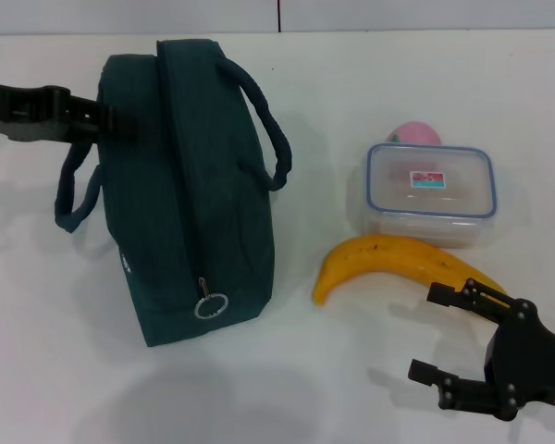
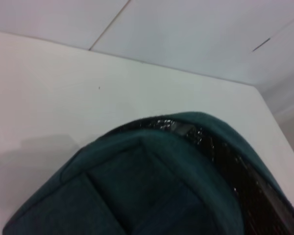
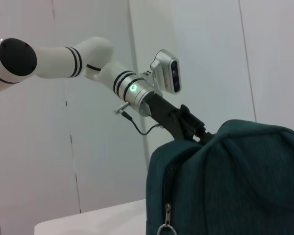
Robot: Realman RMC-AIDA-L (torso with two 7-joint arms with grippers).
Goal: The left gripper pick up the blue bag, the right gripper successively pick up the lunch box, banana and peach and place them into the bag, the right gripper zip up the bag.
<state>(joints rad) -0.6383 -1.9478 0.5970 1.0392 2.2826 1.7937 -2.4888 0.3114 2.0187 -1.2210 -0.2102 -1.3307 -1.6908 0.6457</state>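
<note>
Near the tabletop's [image 1: 370,74] front right corner, the right end effector [image 1: 432,333] hovers with its fingers spread wide, holding nothing, just in front of the banana [image 1: 398,264]. The left end effector [image 1: 106,118] meets the blue bag's [image 1: 199,199] far left side; its grip cannot be told. The lunch box [image 1: 431,192] sits behind the banana, the peach [image 1: 414,135] behind it. Pale walls [image 3: 88,161] surround.

Layout on the table [image 1: 351,388], as you face it.

You have the bag [image 1: 199,185] standing at left, zipper ring [image 1: 210,305] at its near end. The left gripper [image 1: 106,118] meets the bag's far left side. Right of the bag lies the banana [image 1: 398,262], the box [image 1: 431,192] just behind it, the peach [image 1: 416,134] behind the box. The right gripper [image 1: 433,333] sits nearest, right of centre, before the banana.
</note>
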